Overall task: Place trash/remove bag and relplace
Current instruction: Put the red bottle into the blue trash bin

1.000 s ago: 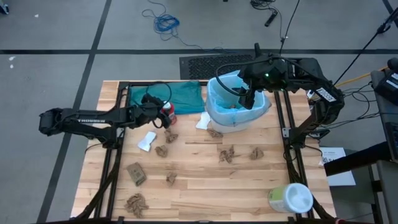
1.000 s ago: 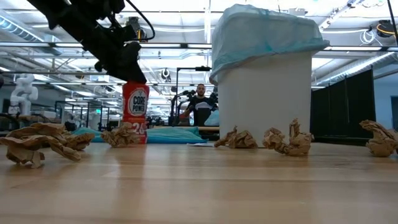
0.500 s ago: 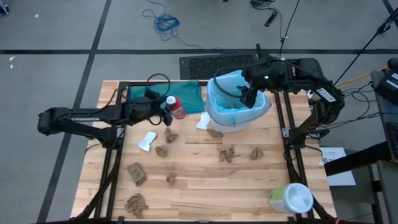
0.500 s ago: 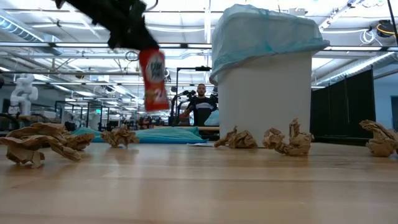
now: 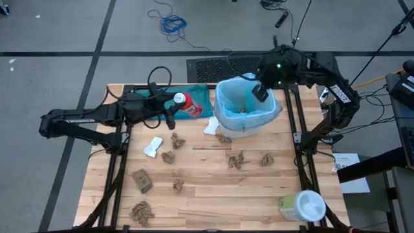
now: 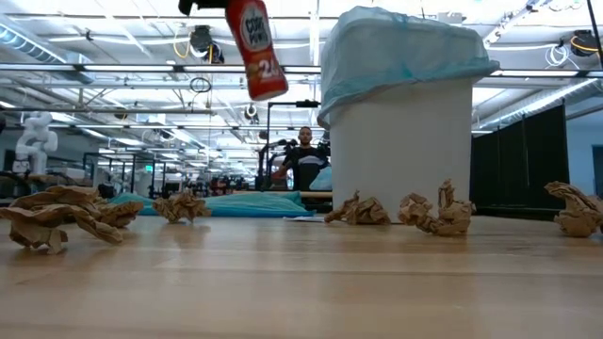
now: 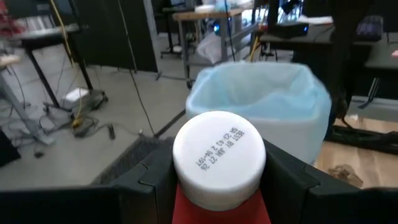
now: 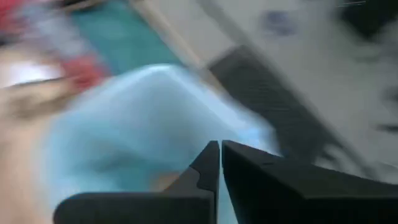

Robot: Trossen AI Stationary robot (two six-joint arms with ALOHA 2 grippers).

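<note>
The red bottle (image 5: 187, 107) with its white cap (image 7: 219, 158) hangs high above the table, held in my left gripper (image 5: 173, 109) over the teal bag (image 5: 204, 94). The white bin (image 6: 400, 151) stands at the far middle of the table. The light-blue bag (image 5: 223, 103) lines it and is folded over its rim. My right gripper (image 5: 261, 90) hovers shut above the bin's far right rim, with nothing seen between its fingers (image 8: 214, 163). Brown paper wads (image 5: 236, 160) and white scraps (image 5: 153, 147) lie on the wood. My left gripper pinches the bottle between its two fingers (image 7: 155, 180), just under the cap on the red shoulder (image 7: 186, 208). The fingers come nearly level from the table's left. The bottle is lifted clear and tilted (image 6: 256, 47), with the cap toward my wrist and the base slanting down toward the bin.
A white-and-green wipes tub (image 5: 302, 206) lies at the near right corner. More wads lie near the bin's foot (image 5: 224, 138) and at the near left (image 5: 141, 211). A person (image 6: 303, 162) shows in the room behind the table.
My left gripper has risen with the red bottle, lifting it off the table and carrying it a little toward the bin. The bottle has tipped from upright to slanted. My right gripper has drawn from over the bin's mouth toward its far right rim.
</note>
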